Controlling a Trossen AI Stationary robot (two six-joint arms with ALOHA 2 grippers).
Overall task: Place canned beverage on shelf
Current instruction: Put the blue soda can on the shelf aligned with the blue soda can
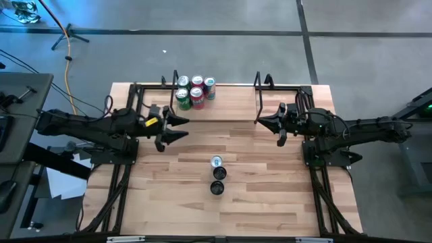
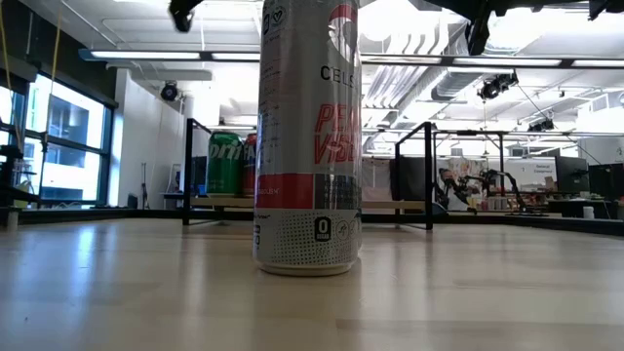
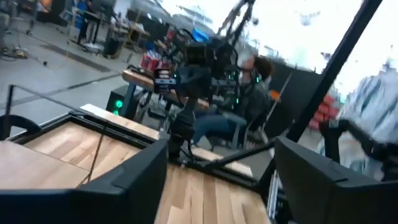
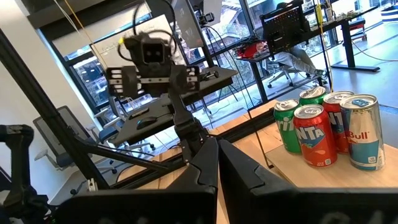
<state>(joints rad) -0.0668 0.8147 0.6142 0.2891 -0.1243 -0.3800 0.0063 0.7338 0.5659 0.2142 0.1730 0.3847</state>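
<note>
The shelf (image 1: 229, 108) is a pale-wood board with black wire uprights at the table's far side. Several cans (image 1: 196, 92) stand on its left end, green, red and silver-blue; they also show in the right wrist view (image 4: 323, 127). Three cans stand in a row mid-table: a silver-topped one (image 1: 216, 162) and two dark-topped ones (image 1: 219, 174) (image 1: 217, 188). The low view shows a tall silver and red can (image 2: 307, 136) closest. My left gripper (image 1: 181, 128) hovers open near the shelf's left end. My right gripper (image 1: 264, 123) hovers shut near its right end.
The shelf's right part (image 1: 277, 104) holds no cans. Bare tabletop (image 1: 270, 196) lies around the three cans. The uprights (image 2: 187, 171) (image 2: 429, 175) stand at the shelf's ends. A person (image 3: 249, 99) sits in the room beyond the table.
</note>
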